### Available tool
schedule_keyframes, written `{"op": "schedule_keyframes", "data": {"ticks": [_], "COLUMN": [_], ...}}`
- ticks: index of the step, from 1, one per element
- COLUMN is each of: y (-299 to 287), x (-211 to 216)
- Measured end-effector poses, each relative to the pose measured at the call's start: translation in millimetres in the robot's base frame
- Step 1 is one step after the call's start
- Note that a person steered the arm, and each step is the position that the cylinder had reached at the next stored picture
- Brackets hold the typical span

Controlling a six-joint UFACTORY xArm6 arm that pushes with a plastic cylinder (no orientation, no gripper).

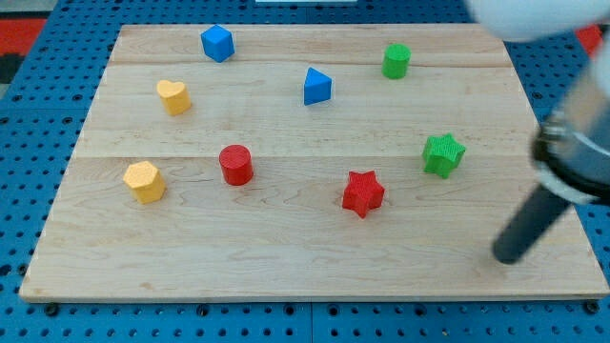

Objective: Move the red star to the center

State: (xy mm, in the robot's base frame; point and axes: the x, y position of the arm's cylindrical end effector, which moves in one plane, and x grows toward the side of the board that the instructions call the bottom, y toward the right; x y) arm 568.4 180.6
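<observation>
Red star (362,193) lying right of the frame's centre, a little below it, on the wooden surface (286,257). My tip (502,257) down at the lower right, well apart from the star. No hand on this rod, so nothing to part or clamp. Red cylinder (235,164) left of centre; green star (443,154) up and right of the red one.

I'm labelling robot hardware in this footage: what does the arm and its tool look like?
A straight dark, near-black rod, my tip being its plain rounded end. Above it sits a wider black-and-grey collar, blurred. A white rounded arm housing shows at the view's top right. No cables or markings can be made out.
</observation>
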Motion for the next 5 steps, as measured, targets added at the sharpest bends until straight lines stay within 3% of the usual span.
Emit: {"op": "schedule_keyframes", "data": {"ticks": [1,3,4,5], "y": [-19,-106,-142,-150], "x": [-49,-36,-73,-81]}}
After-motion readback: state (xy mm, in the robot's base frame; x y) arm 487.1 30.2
